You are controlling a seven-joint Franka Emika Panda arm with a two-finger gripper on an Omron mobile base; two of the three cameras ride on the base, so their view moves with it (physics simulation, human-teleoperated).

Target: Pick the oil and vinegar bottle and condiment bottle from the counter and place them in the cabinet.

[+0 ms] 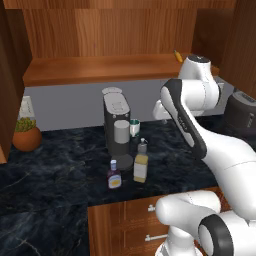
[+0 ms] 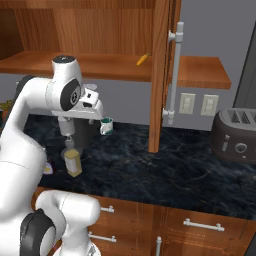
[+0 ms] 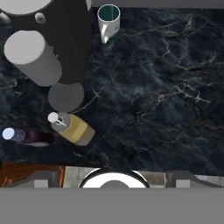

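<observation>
So neither bottle has been moved yet — the whole task is still ahead. The oil bottle [image 1: 141,166] stands upright near the front edge of the table [image 1: 60,190], and the condiment bottle [image 1: 114,176] stands just beside it, apart from it and a little nearer the edge. The cabinet [image 1: 100,67] shelf above is open and carries only a small yellow-orange thing [image 1: 178,55] at its far end, so there is room for both.

The hand [image 2: 96,111] hangs above the table, behind and to one side of the bottles, released and wide — it holds nothing. From its own camera the oil bottle [image 3: 72,128] and condiment bottle [image 3: 26,136] sit low in the corner, so the hand is not yet over either.

A dark coffee machine [image 1: 117,125] stands just behind the bottles, with a green-lined mug [image 1: 134,127] next to it. That machine looks like the main obstacle, crowding an approach from behind. A toaster [image 2: 235,135] and a potted plant [image 1: 26,134] stand well apart.
</observation>
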